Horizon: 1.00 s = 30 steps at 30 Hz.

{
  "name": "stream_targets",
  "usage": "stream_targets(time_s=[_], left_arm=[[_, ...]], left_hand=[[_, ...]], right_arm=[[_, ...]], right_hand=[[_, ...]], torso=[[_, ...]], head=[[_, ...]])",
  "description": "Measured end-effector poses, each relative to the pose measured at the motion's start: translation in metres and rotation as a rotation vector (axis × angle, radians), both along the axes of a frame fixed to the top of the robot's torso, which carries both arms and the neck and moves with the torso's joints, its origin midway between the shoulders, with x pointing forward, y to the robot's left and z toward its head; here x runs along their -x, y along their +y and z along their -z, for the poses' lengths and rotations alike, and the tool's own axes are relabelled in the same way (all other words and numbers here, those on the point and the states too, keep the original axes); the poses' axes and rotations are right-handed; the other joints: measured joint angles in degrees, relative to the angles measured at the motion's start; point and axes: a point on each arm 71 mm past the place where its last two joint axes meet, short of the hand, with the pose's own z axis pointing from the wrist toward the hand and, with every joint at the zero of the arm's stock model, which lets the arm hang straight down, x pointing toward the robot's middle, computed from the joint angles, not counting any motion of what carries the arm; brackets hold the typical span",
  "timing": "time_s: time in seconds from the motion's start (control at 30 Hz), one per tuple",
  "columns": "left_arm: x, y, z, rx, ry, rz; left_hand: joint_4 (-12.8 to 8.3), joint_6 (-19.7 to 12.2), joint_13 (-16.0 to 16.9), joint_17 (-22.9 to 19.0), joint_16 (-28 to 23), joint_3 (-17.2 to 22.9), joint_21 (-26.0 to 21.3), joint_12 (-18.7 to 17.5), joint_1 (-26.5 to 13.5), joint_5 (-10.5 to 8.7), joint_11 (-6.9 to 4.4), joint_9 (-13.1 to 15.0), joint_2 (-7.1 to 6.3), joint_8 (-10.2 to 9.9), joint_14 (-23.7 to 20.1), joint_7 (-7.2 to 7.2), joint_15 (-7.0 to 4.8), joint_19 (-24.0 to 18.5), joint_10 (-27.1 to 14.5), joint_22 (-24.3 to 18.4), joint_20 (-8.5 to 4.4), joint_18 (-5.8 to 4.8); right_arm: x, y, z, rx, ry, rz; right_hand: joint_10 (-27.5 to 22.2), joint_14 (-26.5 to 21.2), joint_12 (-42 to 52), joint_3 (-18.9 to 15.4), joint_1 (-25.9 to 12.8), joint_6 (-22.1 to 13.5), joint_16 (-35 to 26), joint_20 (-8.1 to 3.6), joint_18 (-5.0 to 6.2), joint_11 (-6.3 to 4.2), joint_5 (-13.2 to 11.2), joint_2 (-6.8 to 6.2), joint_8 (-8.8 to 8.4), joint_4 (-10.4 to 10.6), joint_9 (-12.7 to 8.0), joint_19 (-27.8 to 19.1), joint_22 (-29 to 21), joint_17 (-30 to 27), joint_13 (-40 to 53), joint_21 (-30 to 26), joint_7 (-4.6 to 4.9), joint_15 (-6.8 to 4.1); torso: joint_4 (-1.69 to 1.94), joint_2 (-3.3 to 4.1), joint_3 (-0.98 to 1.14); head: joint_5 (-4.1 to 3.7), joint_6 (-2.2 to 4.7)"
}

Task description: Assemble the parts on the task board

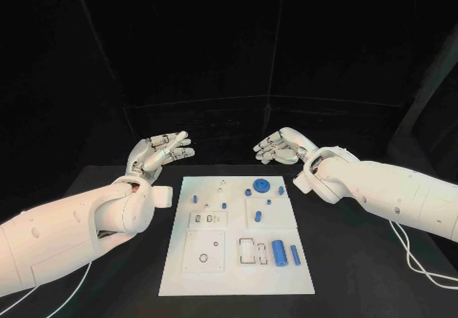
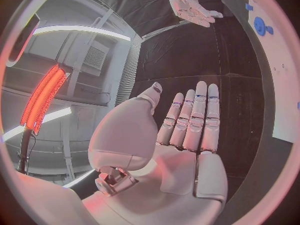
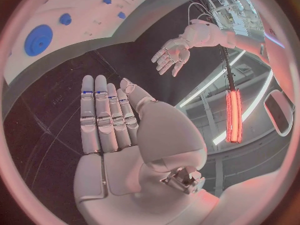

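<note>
The white task board (image 1: pixel 212 273) lies flat in the middle of the black table. On it sit a round blue disc (image 1: pixel 259 185) near the far edge, small blue pegs (image 1: pixel 194 198) and two blue cylinders (image 1: pixel 280 252) at the near right. My left hand (image 1: pixel 162 152) hovers above the table beyond the board's far left corner, fingers spread, holding nothing. My right hand (image 1: pixel 282 146) hovers beyond the far right corner, fingers loosely apart and empty. The left wrist view has my left hand (image 2: pixel 187 130) flat and open; the right wrist view has my right hand (image 3: pixel 112 120) likewise, with the blue disc (image 3: pixel 38 39) behind it.
Black table surface (image 1: pixel 353 265) surrounds the board on both sides. A white cable (image 1: pixel 420 265) trails over the table at the right, and another (image 1: pixel 57 291) at the near left. A dark backdrop closes the far side.
</note>
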Motion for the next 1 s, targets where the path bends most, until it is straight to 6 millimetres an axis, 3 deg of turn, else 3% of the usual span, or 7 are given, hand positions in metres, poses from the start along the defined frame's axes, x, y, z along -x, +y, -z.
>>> stream_targets(time_s=[0.23, 0.27, 0.37, 0.53, 0.63, 0.93, 1.0], left_arm=[[0.016, -0.011, -0.007, 0.028, -0.002, 0.091], [0.018, -0.013, -0.008, 0.032, -0.001, 0.101], [0.023, -0.017, -0.009, 0.043, 0.005, 0.132], [0.028, -0.022, -0.009, 0.060, 0.021, 0.164], [0.031, -0.025, -0.010, 0.071, 0.029, 0.181], [0.035, -0.029, -0.010, 0.095, 0.046, 0.214], [0.035, -0.030, -0.010, 0.097, 0.049, 0.218]], left_hand=[[-0.62, 0.98, 0.00, 0.49, 0.00, -0.16, 0.23, 0.00, 0.27, 0.00, -0.42, -0.08, 0.26, 0.00, 1.70, 0.43, -0.69, 1.34, 1.56, -0.33, -0.54, 0.01], [-0.62, 0.98, 0.00, 0.49, 0.00, -0.16, 0.22, 0.00, 0.27, 0.00, -0.42, -0.08, 0.26, 0.00, 1.71, 0.43, -0.69, 1.34, 1.56, -0.33, -0.54, 0.01], [-0.85, 0.98, 0.00, 0.49, 0.00, 0.07, 0.22, 0.00, 0.46, 0.00, -0.42, -0.08, 0.45, 0.00, 1.70, 0.43, -0.69, 1.34, 1.56, -0.48, -0.54, 0.01], [-1.32, 0.97, -0.08, 0.54, -0.40, 0.06, 0.22, -0.35, 0.53, 0.00, -0.42, -0.16, 0.53, 0.00, 1.70, 0.43, -0.69, 1.34, 1.56, -0.70, -0.54, 0.01], [-1.32, 0.97, -0.08, 0.54, -0.40, 0.06, 0.22, -0.43, 0.53, 0.00, -0.42, -0.16, 0.53, 0.00, 1.70, 0.43, -0.69, 1.34, 1.56, -0.69, -0.54, 0.01], [-1.31, 0.97, -0.08, 0.53, -0.40, 0.07, 0.22, -0.43, 0.53, 0.00, -0.42, -0.16, 0.53, 0.00, 1.70, 0.43, -0.69, 1.34, 1.55, -0.74, -0.54, 0.01], [-1.31, 0.97, -0.08, 0.53, -0.40, 0.07, 0.22, -0.43, 0.53, 0.00, -0.42, -0.16, 0.53, 0.00, 1.70, 0.43, -0.69, 1.34, 1.55, -0.75, -0.54, 0.01]], right_arm=[[-0.003, 0.013, -0.004, 0.221, -0.066, -0.037], [-0.003, 0.015, -0.005, 0.247, -0.075, -0.041], [-0.003, 0.022, -0.005, 0.332, -0.104, -0.057], [-0.002, 0.031, -0.001, 0.463, -0.125, -0.077], [-0.002, 0.033, 0.002, 0.542, -0.125, -0.082], [-0.002, 0.036, 0.007, 0.688, -0.110, -0.083], [-0.002, 0.037, 0.008, 0.707, -0.106, -0.082]], right_hand=[[4.03, 9.00, 0.00, -0.17, -1.66, 2.07, 5.76, -3.08, 0.00, -1.96, 0.78, -2.36, -0.01, 0.16, 0.00, 7.22, 3.42, 1.70, 0.32, 6.94, -1.63, -2.81], [5.57, 10.41, 0.00, -0.75, -2.23, 2.91, 13.86, -4.43, -0.01, -3.12, 1.51, -3.40, -0.16, 0.22, 0.00, 10.77, 5.75, 4.75, 0.49, 11.23, -2.04, -4.06], [5.83, 11.21, -0.54, -1.03, -2.78, 3.15, 30.70, -5.47, -0.01, -3.38, 1.93, -3.94, -0.34, 0.06, -0.01, 13.60, 8.70, 13.14, 0.47, 16.64, -2.16, -4.86], [3.51, 11.20, -1.80, -1.68, -4.50, 2.35, 49.49, -5.44, -0.01, -2.79, 0.86, -5.14, -0.72, 0.68, -0.01, 14.19, 11.38, 33.03, 0.12, 21.03, -2.13, -4.86], [1.92, 11.20, -1.83, -2.40, -4.75, 2.04, 55.21, -5.23, -0.01, -2.64, 0.40, -5.13, -0.72, 0.95, -0.01, 13.97, 12.93, 39.37, 0.12, 23.39, -2.43, -4.86], [-4.88, 11.29, -1.64, -5.16, -4.57, -0.43, 60.43, -4.26, -0.02, -1.96, 0.08, -5.89, -0.72, 1.81, -0.01, 12.69, 15.43, 44.92, 0.10, 27.21, -2.17, -4.32], [-5.06, 11.29, -1.37, -5.33, -4.10, -0.64, 61.22, -4.14, -0.01, -1.96, 0.08, -5.42, -0.72, 1.66, -0.01, 12.57, 15.76, 45.84, 0.14, 27.75, -2.24, -4.32]], torso=[[0.82, 1.88, -0.48], [0.94, 2.09, -0.54], [1.32, 2.82, -0.69], [1.78, 3.91, -0.82], [1.95, 4.51, -0.87], [2.00, 6.01, -0.91], [1.98, 6.26, -0.87]], head=[[-0.96, 0.30], [-1.07, 0.31], [-1.33, 0.33], [-1.57, 0.25], [-1.72, 0.36], [-2.17, 0.74], [-2.18, 0.75]])
